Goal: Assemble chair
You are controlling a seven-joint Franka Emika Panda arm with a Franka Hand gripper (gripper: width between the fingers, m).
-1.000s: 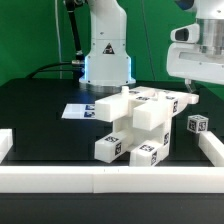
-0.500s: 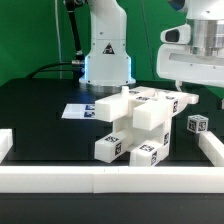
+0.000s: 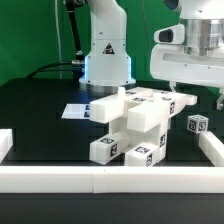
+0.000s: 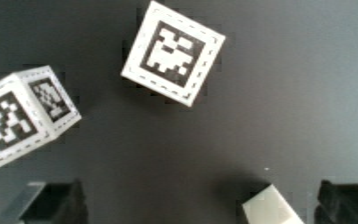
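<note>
Gripper [image 4: 197, 202] is wide, jaws spread most of the way and nothing between them. Both dark fingers [image 4: 51, 200] show at the edge of the wrist view over bare black table [image 3: 40, 125]. It hangs high on the exterior view's right, one finger against the white assembly, pushing it.

Below the wrist camera sit a small tagged block [image 4: 25, 110] and, near it, a tilted white tagged face [image 4: 176, 50]. I can't tell which part that face belongs to. A pale corner [image 4: 265, 205] pokes in by one finger, also unidentified.

In the exterior view the chair parts [image 3: 135, 125] stand mid-table, blocks, legs and slab joined in one assembly. The small tagged block stands alone just beside the assembly on the exterior view's right, near the white rail [image 3: 100, 180]. The marker board [image 3: 75, 110] lies flat behind the assembly.

My read: this is a push of the white assembly across the table. To do it well, keep the finger against it, move slowly and level, and stop once it is where it should be. Keep the push gentle, since a jolt could topple the assembly
</note>
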